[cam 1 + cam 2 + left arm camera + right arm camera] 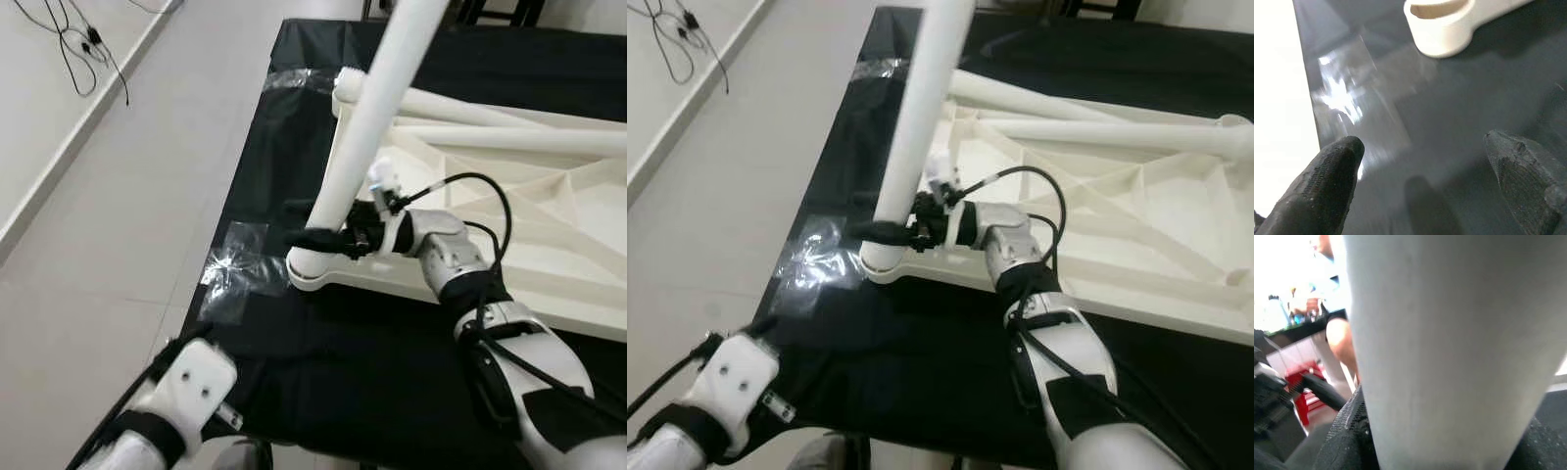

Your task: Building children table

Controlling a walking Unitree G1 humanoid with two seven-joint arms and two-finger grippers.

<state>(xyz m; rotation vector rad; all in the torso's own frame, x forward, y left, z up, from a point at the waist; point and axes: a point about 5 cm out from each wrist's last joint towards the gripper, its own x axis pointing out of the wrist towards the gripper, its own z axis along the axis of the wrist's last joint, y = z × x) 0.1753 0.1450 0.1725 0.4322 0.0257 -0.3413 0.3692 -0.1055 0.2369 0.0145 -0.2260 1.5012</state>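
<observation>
White plastic, hollow-looking, so I'm judging the table leg (367, 117) as light and stiff but smooth and a bit slippery; the long lever above the grip is what's going to fight us, not the weight. The right gripper (328, 238) is clamping its fingers (1349, 431) around the leg low down, just above the corner socket (312, 269) of the upturned tabletop (509, 225), and the leg is held above that empty socket, leaning away from the robot. Low grip is looking right to me: close to the joint, least wobble, best for pushing or twisting it home. The tabletop is lying underside-up on the black cloth (323, 362) covering the desk, ribs showing, rigid moulding, probably sliding easily on the cloth if pushed sideways. The left gripper (1425, 161) is hovering over the cloth near the desk edge, fingers (1327, 181) apart and holding nothing, close to the clear plastic wrap (235, 269) lying beside the socket. Count: one tabletop; one leg in hand; two more long white tubes, likely legs (1097, 129), are lying across the tabletop; I can't tell where a fourth is. One patch of wrap near the socket, another (294, 80) further up the cloth edge. A person (1334, 328) is standing in the background of the right wrist view.
</observation>
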